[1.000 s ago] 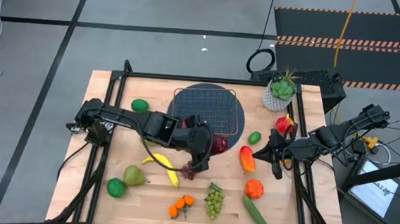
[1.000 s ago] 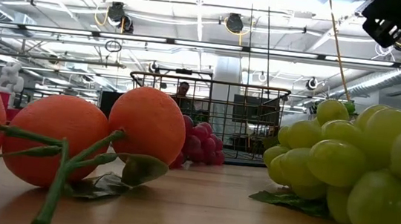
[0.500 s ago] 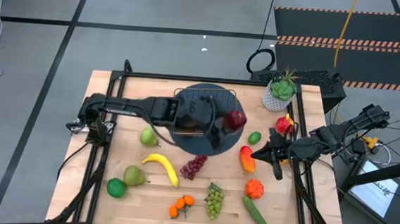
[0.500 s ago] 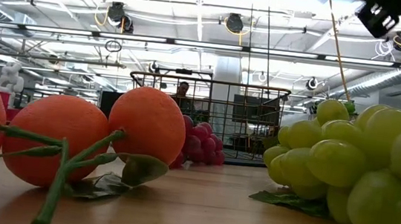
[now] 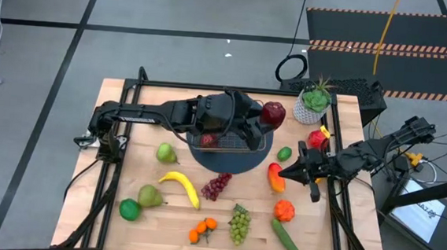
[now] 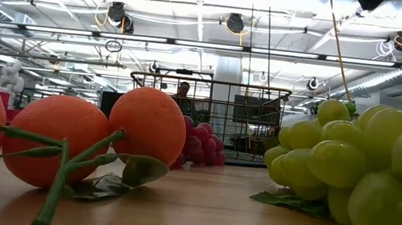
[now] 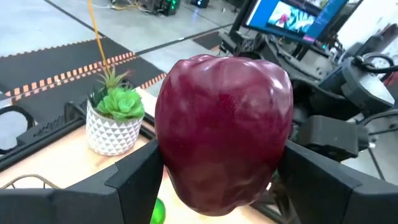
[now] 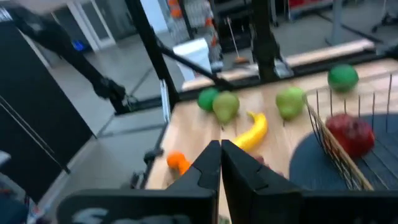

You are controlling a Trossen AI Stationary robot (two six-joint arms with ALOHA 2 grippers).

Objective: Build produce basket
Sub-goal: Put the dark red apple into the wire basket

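**Apple carried over basket**

High view: left end effector [image 5: 265, 118] has swung from mid-surface to the basket's [image 5: 209, 102] right rim, clamped on a red apple [image 5: 272, 112]; drop looks next. Basket holds one red fruit [image 5: 207, 140].

Left wrist: apple [image 7: 224, 130] gripped between both fingers.

Right wrist: right end effector [image 8: 221, 163] clenched, empty, near right edge.

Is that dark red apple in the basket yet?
Not yet. The left hand holds the dark red apple above the basket's right edge.
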